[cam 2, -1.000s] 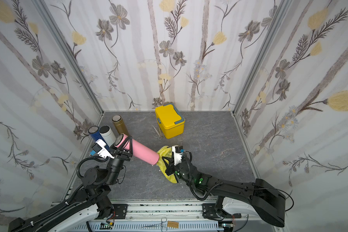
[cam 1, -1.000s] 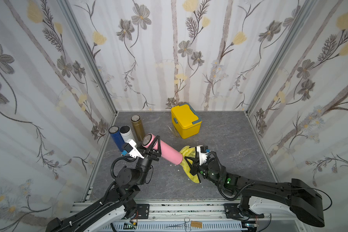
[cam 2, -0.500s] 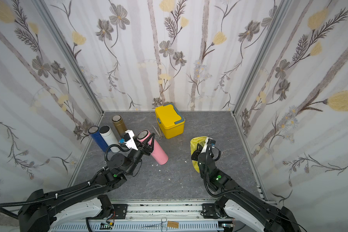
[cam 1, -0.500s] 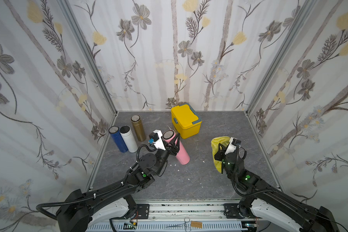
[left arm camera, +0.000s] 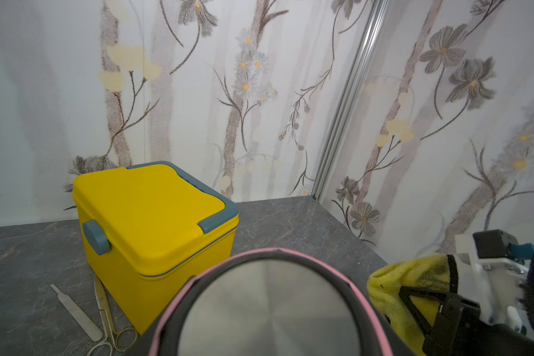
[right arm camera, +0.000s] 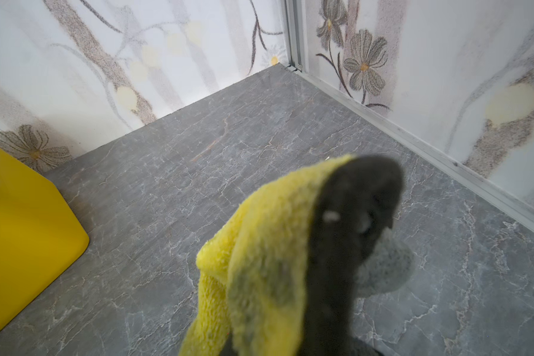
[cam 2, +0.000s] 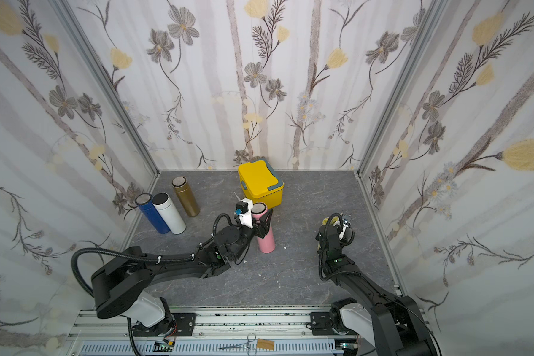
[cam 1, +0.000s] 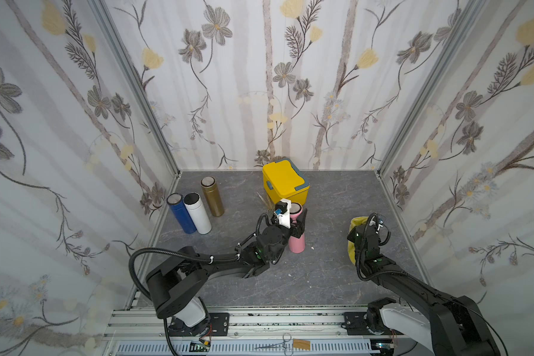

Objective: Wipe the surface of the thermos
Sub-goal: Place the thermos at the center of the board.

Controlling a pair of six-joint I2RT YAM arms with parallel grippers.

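Yellow cloth [cam 1: 356, 222] partly behind right arm [cam 1: 367, 246]

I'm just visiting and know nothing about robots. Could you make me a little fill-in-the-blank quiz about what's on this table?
1. The left gripper is shut on the ___ thermos.
2. The cloth held in the right gripper is ___ in colour.
3. Between the blue thermos and the gold thermos stands a ___ one.

Missing words: pink; yellow; white.
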